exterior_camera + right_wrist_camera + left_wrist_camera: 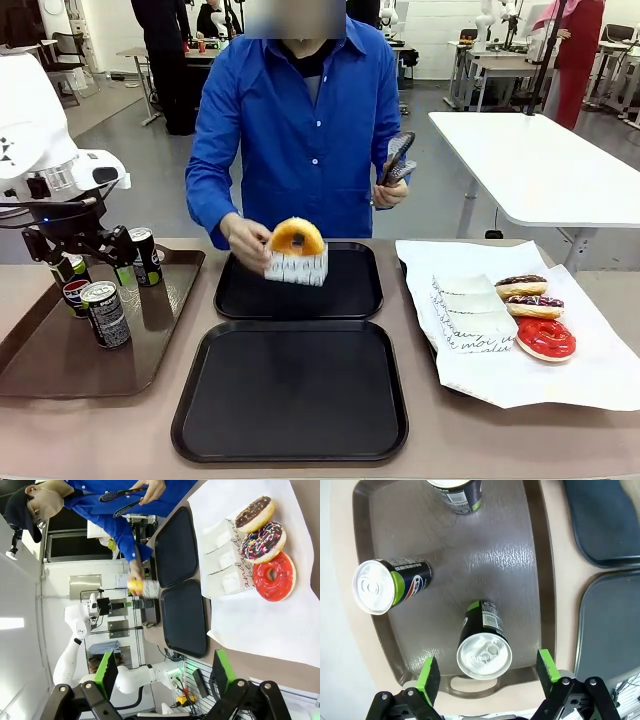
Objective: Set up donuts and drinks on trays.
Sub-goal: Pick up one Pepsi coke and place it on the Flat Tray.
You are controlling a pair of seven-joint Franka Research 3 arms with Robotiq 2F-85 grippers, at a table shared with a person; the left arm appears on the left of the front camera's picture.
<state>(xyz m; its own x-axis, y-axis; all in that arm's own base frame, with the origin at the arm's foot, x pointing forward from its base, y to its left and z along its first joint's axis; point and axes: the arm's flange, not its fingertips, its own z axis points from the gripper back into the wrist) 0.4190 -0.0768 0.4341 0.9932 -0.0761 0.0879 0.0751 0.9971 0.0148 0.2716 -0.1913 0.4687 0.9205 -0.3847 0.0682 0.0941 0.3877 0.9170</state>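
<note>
In the front view the left gripper [92, 268] hangs at 9 o'clock over the brown tray [40, 375] with its fingers spread wide. In the left wrist view 1 can [484, 650] stands between the green pads [427, 679], touching neither, with open space on both sides. That can sits close to the brown tray's handled edge. A 2nd can [387, 586] stands toward 9 o'clock of it near the side rim, and a 3rd can [457, 492] stands at 12 o'clock, well apart, with bare tray floor between all 3. The 2 black trays lie mid-tabletop [420, 460]: the near tray [290, 400] at 6 o'clock and the far tray [355, 290] just beyond it, their rims almost touching. The person's hand [245, 238] holds 1 sleeved donut [297, 248] over the far tray; I cannot tell whether it rests on the tray. The other hand [388, 192] holds tongs [398, 158]. At 3 o'clock a white paper [600, 360] carries 3 donuts [545, 338] in a row toward its right side, just beside a stack of sleeves [470, 310]. The right gripper [164, 672] is spread wide, holding nothing, well above the tabletop.
</note>
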